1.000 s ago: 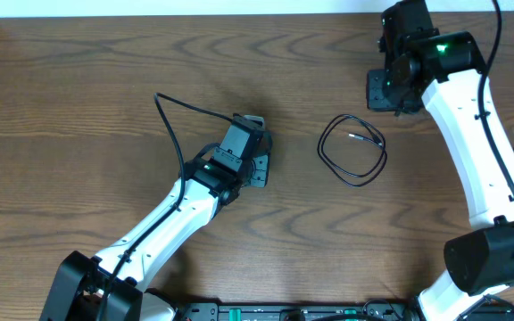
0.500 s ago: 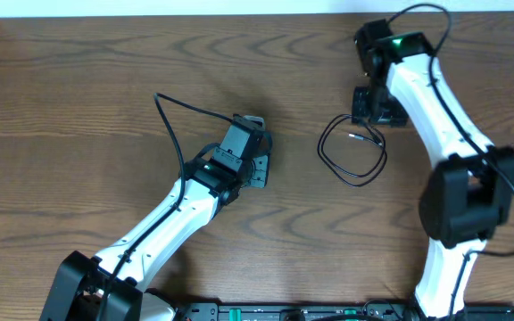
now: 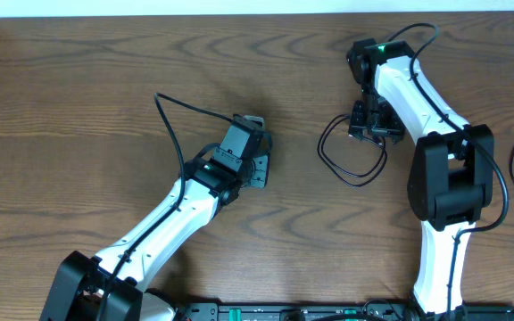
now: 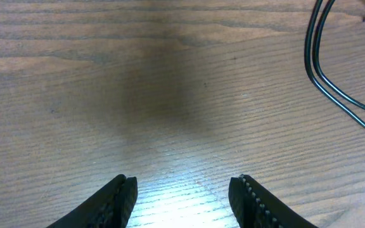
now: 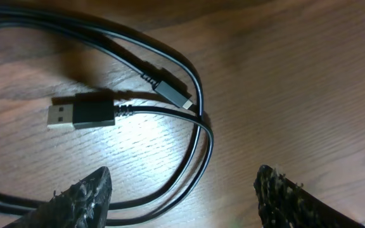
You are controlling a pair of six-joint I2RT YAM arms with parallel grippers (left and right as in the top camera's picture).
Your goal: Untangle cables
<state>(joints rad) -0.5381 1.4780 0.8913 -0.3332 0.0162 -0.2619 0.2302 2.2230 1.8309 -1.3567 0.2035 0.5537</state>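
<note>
Untangling looks not yet begun: the black cable (image 5: 94, 115) lies coiled on the surface (image 5: 296, 63); right end effector (image 5: 184, 197) hovers above, wide open, empty; left end effector (image 4: 182, 196) open, empty, well away

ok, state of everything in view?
black cable, loosely coiled, lying flat on the table, not gripped
left tool, open, empty, away from the cable
right tool, open, empty, just above the cable coil
</note>
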